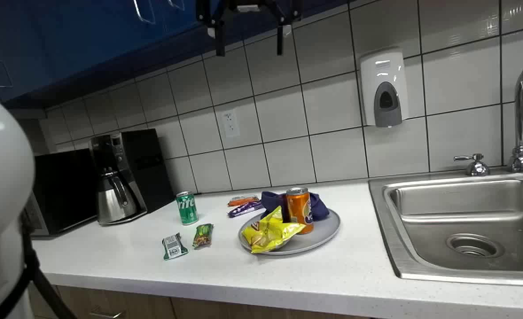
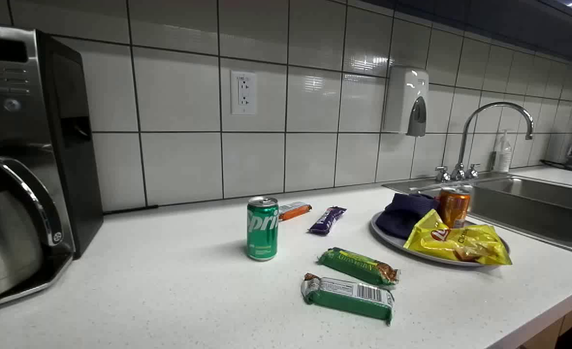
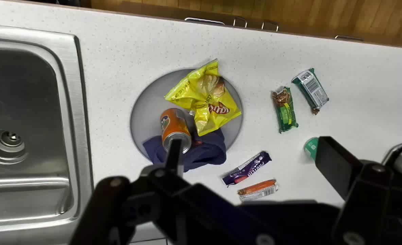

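The jaws hang high over the tabletop [image 1: 354,257], spread wide and gripping nothing; in the wrist view one of them crosses the top of the orange can [image 3: 174,123], but only by line of sight — an exterior view shows the two well apart.

That can stands upright on the gray plate [image 3: 146,105], its flat base presumably keeping it steady. The navy cloth [image 3: 204,154] is bunched beside it toward the tiled wall [image 1: 279,115], spilling over the rim. The yellow chip bag [image 3: 209,102] slumps toward the front, one corner past the rim — probably too bulky to lie wholly inside beside the can.

Outward from there, the purple bar [image 3: 247,168] and the orange-wrapped bar [image 3: 258,189] lie near each other toward the wall, flat on wrappers unlikely to roll. Nearer the front edge, the green bar [image 2: 358,265] and the green-and-silver bar [image 2: 349,296] lie likewise. The green can [image 2: 262,232] stands apart on its own base.

The coffee maker [image 1: 139,159] sits near the outlet [image 1: 230,124], presumably for power; the sink [image 1: 396,239] lies past the plate.
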Robot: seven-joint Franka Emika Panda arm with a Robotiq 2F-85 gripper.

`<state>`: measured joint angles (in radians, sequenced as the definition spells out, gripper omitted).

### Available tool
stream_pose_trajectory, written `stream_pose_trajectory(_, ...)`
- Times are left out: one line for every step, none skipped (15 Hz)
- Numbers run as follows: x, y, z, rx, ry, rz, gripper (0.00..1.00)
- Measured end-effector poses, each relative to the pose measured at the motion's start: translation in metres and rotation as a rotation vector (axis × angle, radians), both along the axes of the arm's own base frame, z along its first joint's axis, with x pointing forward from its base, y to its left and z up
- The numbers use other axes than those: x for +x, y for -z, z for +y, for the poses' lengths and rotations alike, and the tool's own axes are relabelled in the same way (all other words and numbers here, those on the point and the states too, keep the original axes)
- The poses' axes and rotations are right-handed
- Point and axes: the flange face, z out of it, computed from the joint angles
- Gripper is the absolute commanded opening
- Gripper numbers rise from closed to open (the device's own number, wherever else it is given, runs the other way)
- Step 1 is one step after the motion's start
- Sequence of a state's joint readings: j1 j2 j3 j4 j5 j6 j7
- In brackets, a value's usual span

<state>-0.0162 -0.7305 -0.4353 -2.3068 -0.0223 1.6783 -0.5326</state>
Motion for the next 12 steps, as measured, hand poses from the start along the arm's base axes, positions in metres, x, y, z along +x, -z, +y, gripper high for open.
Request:
stream_pose_trajectory(0.000,0.000,0.000,0.000,0.000,0.000,1.00)
stream_pose_trajectory(0.000,0.000,0.000,0.000,0.000,0.000,1.00)
stream_pose_trajectory(0.000,0.000,0.000,0.000,0.000,0.000,1.00)
stream_pose_trajectory(0.000,0.000,0.000,0.000,0.000,0.000,1.00)
stream_pose_trajectory(0.000,0.000,0.000,0.000,0.000,0.001,1.00)
stream_pose_trajectory(0.001,0.001,0.000,0.001,0.000,0.003,1.00)
stream_pose_trajectory(0.001,0.003,0.000,0.001,-0.001,0.006,1.00)
stream_pose_trajectory(0.002,0.004,0.001,0.001,-0.001,0.009,1.00)
stream_pose_trajectory(0.003,0.007,0.001,0.001,-0.001,0.014,1.00)
stream_pose_trajectory(0.005,0.009,0.001,0.001,-0.001,0.020,1.00)
stream_pose_trajectory(0.007,0.012,0.001,0.001,-0.001,0.026,1.00)
stream_pose_trajectory(0.009,0.015,0.001,0.000,-0.002,0.033,1.00)
